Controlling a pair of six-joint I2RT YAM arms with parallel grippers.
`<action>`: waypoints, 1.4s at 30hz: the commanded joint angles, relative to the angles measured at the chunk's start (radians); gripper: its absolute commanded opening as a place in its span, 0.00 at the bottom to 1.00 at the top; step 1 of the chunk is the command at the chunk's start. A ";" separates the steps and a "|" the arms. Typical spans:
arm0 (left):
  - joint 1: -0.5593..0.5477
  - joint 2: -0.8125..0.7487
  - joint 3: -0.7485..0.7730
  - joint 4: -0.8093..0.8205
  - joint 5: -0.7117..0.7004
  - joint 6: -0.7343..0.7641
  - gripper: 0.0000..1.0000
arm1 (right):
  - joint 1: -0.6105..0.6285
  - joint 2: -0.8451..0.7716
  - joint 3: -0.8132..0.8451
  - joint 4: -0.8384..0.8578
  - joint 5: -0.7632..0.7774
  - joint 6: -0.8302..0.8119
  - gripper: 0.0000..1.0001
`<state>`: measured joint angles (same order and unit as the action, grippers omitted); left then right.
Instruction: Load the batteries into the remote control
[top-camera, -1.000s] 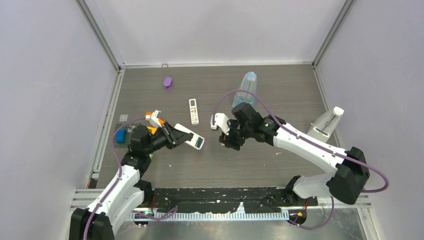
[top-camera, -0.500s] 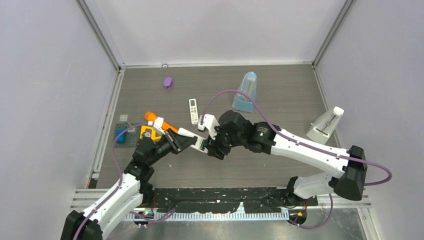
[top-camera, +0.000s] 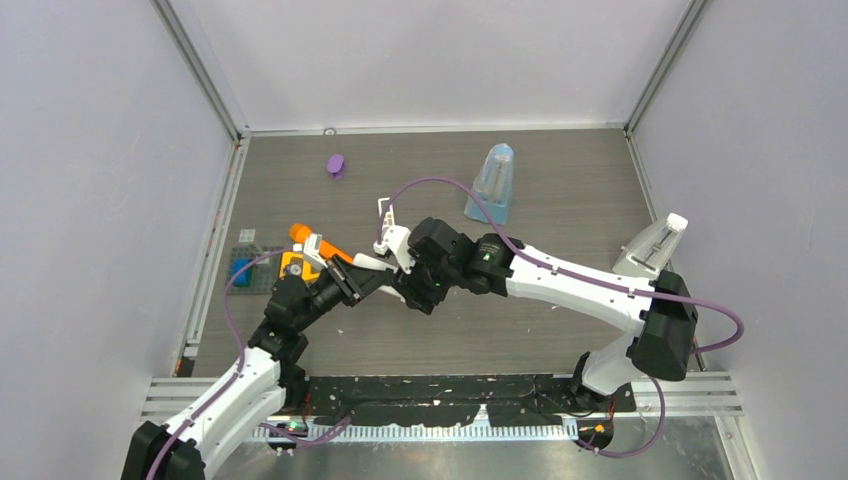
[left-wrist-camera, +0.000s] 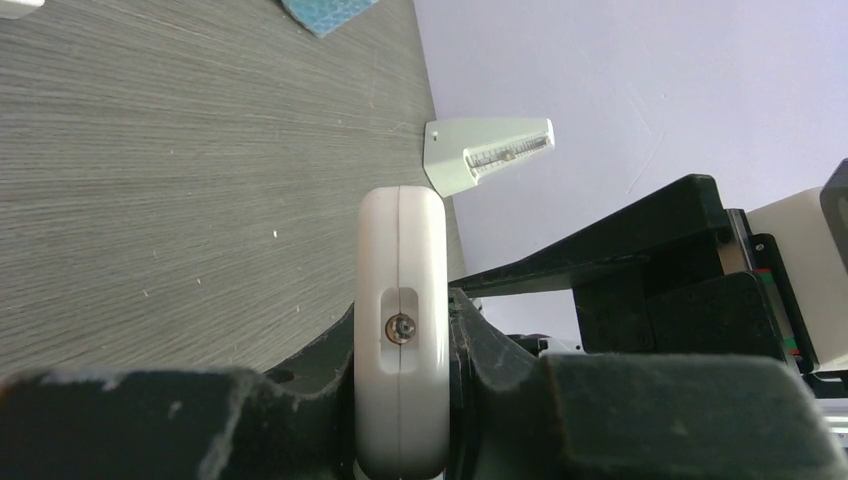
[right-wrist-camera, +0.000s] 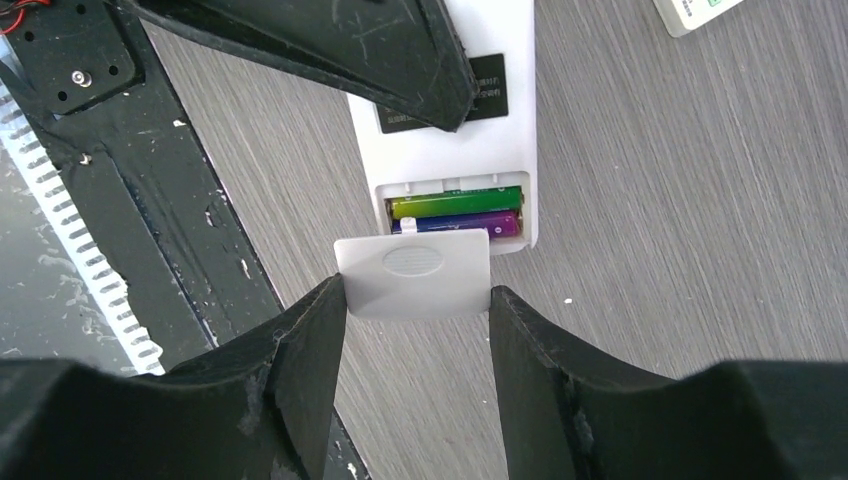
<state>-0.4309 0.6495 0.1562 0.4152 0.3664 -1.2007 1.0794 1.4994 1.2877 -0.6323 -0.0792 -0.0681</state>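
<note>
The batteries (right-wrist-camera: 455, 207), one green and one purple, are seated side by side in the open bay at the end of the remote (right-wrist-camera: 440, 150), lying crosswise to its long axis. The remote is held off the table (top-camera: 450, 340), near its middle, and is clenched across its thickness by the left gripper (left-wrist-camera: 402, 365), with one finger laid on the back face. Its long axis runs from that gripper rightward toward the other arm. The bay end is pointed at the right gripper (right-wrist-camera: 417, 298), and the back face is turned to that wrist camera. The cover (right-wrist-camera: 415, 270) is grasped by its side edges between the right jaws, held flat, with its leading edge just overlapping the purple cell. The step in hand is judged to be the closing of the bay. For this to be done well, the cover should be kept square to the bay and level with the back face. Its edge should be entered at the rim and then slid along the long axis until seated. The remote should be held firm against that push, and the cover released only once latched. A tilted cover could jam or be flicked loose.
</note>
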 joint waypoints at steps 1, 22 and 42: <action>-0.003 -0.005 0.012 0.086 0.014 -0.002 0.00 | 0.007 0.004 0.061 -0.029 0.025 -0.004 0.51; -0.003 0.046 0.046 0.112 0.109 0.035 0.00 | 0.006 0.062 0.100 -0.067 0.015 -0.036 0.51; -0.003 0.037 0.049 0.099 0.131 0.036 0.00 | 0.007 0.109 0.137 -0.089 0.056 -0.006 0.51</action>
<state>-0.4309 0.6983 0.1589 0.4366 0.4610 -1.1625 1.0801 1.5852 1.3682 -0.7273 -0.0528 -0.0952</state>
